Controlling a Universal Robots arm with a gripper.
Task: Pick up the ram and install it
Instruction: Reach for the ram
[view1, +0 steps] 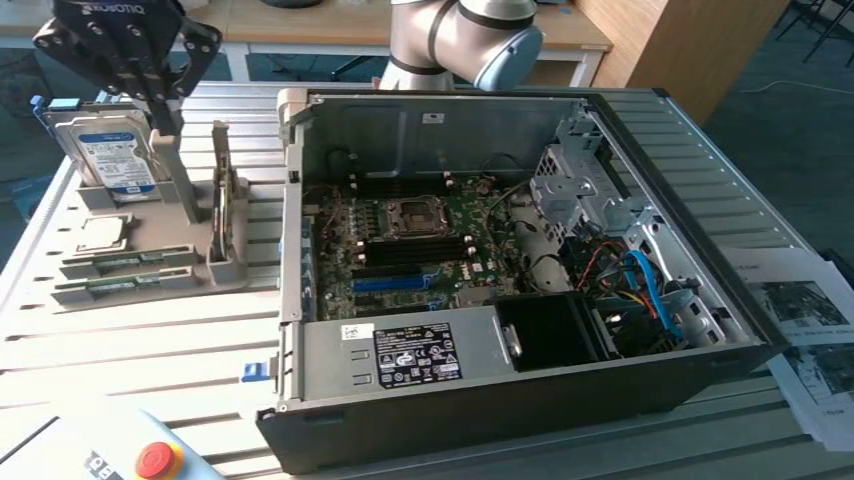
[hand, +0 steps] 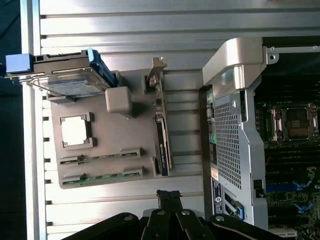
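Two ram sticks (view1: 123, 264) (view1: 118, 287) stand on edge in slots at the near end of a grey holder (view1: 147, 225), slim green boards. In the wrist view they are the ram sticks (hand: 100, 159) (hand: 102, 177) on the holder (hand: 125, 135). My gripper (view1: 156, 100) hangs above the holder's far end, beside the hard drive, well apart from the ram. Its black fingers (hand: 170, 196) are shut with nothing between them. The open computer case (view1: 300, 330) lies to the exterior view's right, its motherboard (view1: 427, 245) exposed.
On the holder also stand a silver hard drive (view1: 114, 155), a square processor chip (view1: 104, 232) and a board on edge (view1: 222, 205). A red emergency button (view1: 158, 460) sits at the near corner. Papers (view1: 801, 310) lie to the right of the case.
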